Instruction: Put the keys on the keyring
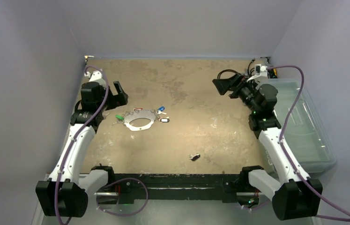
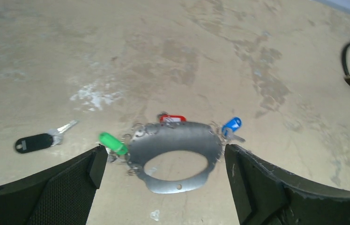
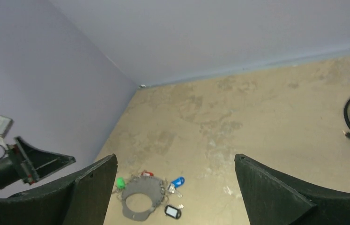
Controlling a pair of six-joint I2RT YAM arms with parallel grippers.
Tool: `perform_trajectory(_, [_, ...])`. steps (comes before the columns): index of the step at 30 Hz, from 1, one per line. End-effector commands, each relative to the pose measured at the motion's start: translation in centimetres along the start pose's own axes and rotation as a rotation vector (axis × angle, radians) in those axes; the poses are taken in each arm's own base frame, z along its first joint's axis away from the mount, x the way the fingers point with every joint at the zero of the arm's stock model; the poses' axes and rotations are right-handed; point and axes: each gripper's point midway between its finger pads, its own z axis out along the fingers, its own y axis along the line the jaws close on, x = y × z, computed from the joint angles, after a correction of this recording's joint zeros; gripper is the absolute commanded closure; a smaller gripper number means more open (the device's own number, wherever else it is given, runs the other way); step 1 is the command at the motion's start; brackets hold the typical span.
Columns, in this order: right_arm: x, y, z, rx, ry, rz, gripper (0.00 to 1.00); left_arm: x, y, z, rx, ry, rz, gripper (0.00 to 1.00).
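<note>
the left gripper [image 1: 120,95] is hovering with jaws spread wide, holding nothing, at 10 o'clock from the keyring [image 1: 140,122], which is lying flat on the tabletop [image 1: 187,93]. around the hoop, a green key [image 1: 119,117] is sitting at 9 o'clock, a red key [image 1: 137,109] at 12, a blue key [image 1: 162,108] at 2 and a black key [image 1: 164,120] at 3. a loose black key [image 1: 195,156] is lying well apart at 5 o'clock. the right gripper [image 1: 220,83] is hanging with jaws apart, empty.
</note>
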Motion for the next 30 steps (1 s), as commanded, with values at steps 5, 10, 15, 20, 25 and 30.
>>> perform_trajectory(5, [8.2, -1.4, -0.1, 0.207, 0.251, -0.040, 0.01, 2.9, -5.9, -0.8, 0.235, 0.076, 0.179, 0.01])
perform_trajectory(10, [13.5, -2.4, -2.1, 0.303, 0.475, -0.028, 0.01, 5.6, -9.4, -1.3, 0.378, 0.165, 0.243, 0.02])
perform_trajectory(15, [16.2, -1.7, -4.6, 0.385, 0.578, -0.075, 0.01, 7.2, -11.5, -1.9, 0.471, 0.211, 0.267, 0.05])
perform_trajectory(20, [19.4, -1.0, -6.3, 0.346, 0.687, -0.106, 0.01, 8.4, -12.1, -2.1, 0.480, 0.240, 0.286, 0.06])
perform_trajectory(25, [21.8, 0.2, -7.7, 0.319, 0.775, -0.121, 0.01, 8.5, -12.4, -2.3, 0.485, 0.237, 0.292, 0.07])
perform_trajectory(30, [24.4, 1.8, -9.0, 0.280, 0.858, -0.176, 0.04, 8.7, -12.6, -2.5, 0.494, 0.244, 0.291, 0.08])
